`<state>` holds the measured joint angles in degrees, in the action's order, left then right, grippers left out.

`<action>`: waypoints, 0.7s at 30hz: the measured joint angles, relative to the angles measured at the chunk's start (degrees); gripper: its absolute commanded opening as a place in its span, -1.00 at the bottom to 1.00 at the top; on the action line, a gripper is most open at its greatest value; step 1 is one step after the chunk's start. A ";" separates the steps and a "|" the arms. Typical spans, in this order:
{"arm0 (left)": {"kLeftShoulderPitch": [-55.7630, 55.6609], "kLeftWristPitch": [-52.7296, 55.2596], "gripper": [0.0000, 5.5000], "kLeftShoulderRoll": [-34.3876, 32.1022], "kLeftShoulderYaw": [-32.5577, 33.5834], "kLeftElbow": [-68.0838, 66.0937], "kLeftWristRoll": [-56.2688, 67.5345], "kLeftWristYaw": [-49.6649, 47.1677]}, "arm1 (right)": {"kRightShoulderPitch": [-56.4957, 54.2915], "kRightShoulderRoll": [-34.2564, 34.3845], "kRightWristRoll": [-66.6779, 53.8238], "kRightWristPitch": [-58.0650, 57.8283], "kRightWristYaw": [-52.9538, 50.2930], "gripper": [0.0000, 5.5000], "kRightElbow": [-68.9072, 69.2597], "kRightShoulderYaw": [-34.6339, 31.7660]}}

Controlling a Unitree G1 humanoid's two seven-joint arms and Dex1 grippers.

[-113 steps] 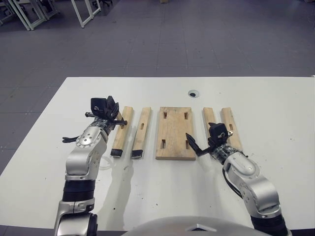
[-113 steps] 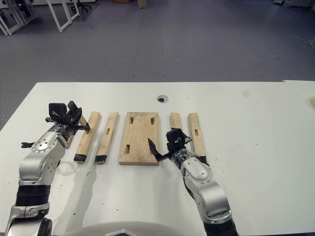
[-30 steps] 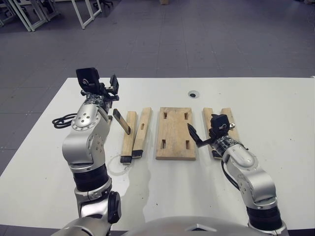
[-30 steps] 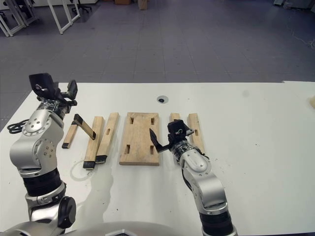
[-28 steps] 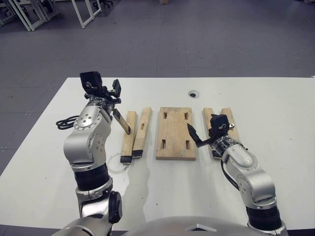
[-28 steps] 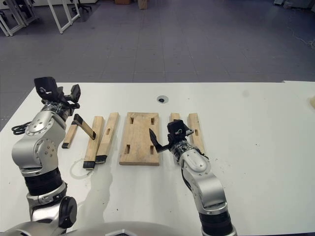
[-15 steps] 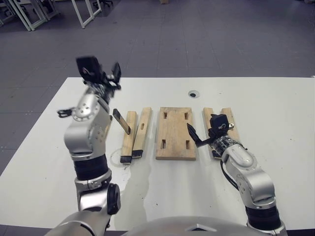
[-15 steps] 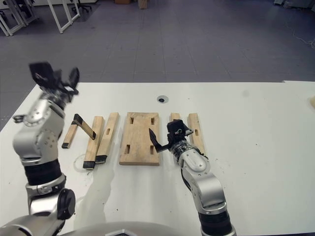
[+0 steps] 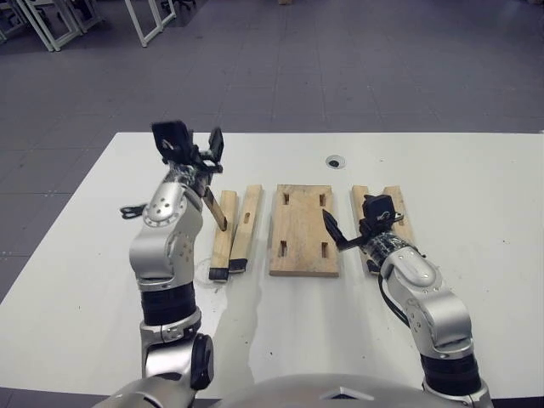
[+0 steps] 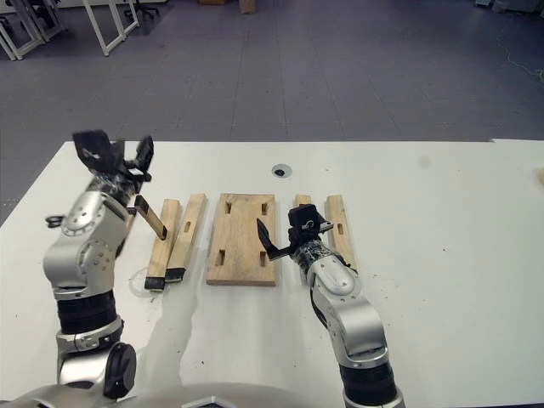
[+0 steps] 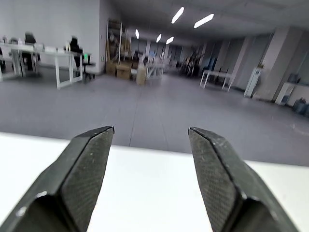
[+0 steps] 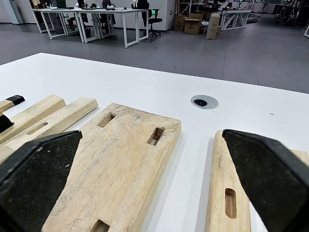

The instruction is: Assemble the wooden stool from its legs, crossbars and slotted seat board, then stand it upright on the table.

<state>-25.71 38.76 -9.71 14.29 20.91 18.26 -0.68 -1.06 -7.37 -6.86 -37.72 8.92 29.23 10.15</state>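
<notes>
Left gripper [image 9: 195,146]: our fingers are spread and empty, held up above the table [image 9: 476,195].
Right gripper [image 12: 152,135]: our fingers are spread and empty, low over the table.
Seat board [image 9: 303,229]: flat, just beside our right fingers, on the side toward our left ones.
Left legs [image 9: 223,234]: flat, below our left fingers.
Right legs [image 9: 393,212]: flat, just beside our right fingers, on the side away from the seat board.
Crossbar [image 9: 211,210]: standing up in a leg's slot, near our left fingers.

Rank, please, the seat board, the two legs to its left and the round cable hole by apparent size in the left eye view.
1. seat board
2. inner leg and outer leg: they look alike, so no ranking between them
3. cable hole, smallest
</notes>
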 measured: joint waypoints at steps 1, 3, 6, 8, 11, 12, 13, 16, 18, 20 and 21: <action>-1.69 1.52 0.04 -0.03 0.41 1.85 1.19 -0.32 | 0.22 0.04 0.00 0.00 -0.10 0.95 0.13 0.01; -3.82 6.25 0.14 -0.12 2.16 6.79 4.07 -1.29 | 0.89 0.12 0.00 0.00 -0.26 0.95 0.44 0.05; 1.49 10.91 0.34 -3.41 1.88 18.52 3.99 -2.01 | 2.21 0.12 0.01 0.04 -0.45 0.95 1.03 0.01; 15.60 11.60 0.48 -3.74 -1.08 27.36 5.19 0.50 | 2.88 0.11 0.06 0.14 -0.75 0.95 1.03 -0.08; 37.51 7.80 0.66 -4.34 -4.35 36.15 6.85 6.73 | 4.70 -0.22 0.39 0.75 -1.02 0.95 0.93 -0.29; 45.09 5.15 0.72 -4.50 -4.51 37.65 5.45 7.88 | 5.42 -0.47 0.46 1.06 -1.03 0.95 0.88 -0.62; 49.08 3.24 0.72 -4.72 -4.50 37.99 3.77 8.13 | 5.81 -0.65 0.47 1.26 -1.05 0.95 0.81 -0.98; 62.37 -0.22 0.72 -6.35 -5.82 34.24 -2.68 8.14 | 7.08 -1.07 0.50 1.38 -0.92 0.95 0.74 -1.16; 67.47 4.49 0.72 -8.52 -8.16 30.38 -3.58 8.95 | 7.44 -1.58 0.50 1.38 -0.82 0.95 0.55 -1.20; 68.67 8.74 0.72 -9.50 -9.59 27.76 -3.05 9.99 | 7.47 -1.81 0.51 1.38 -0.68 0.95 0.36 -1.24; 67.52 9.35 0.72 -10.11 -10.17 26.93 -2.83 10.67 | 7.40 -1.81 0.50 1.37 -0.62 0.95 0.25 -1.22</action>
<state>41.80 48.11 -19.82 4.12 47.84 15.43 9.99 6.34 -9.18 -6.36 -36.35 8.30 29.48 8.93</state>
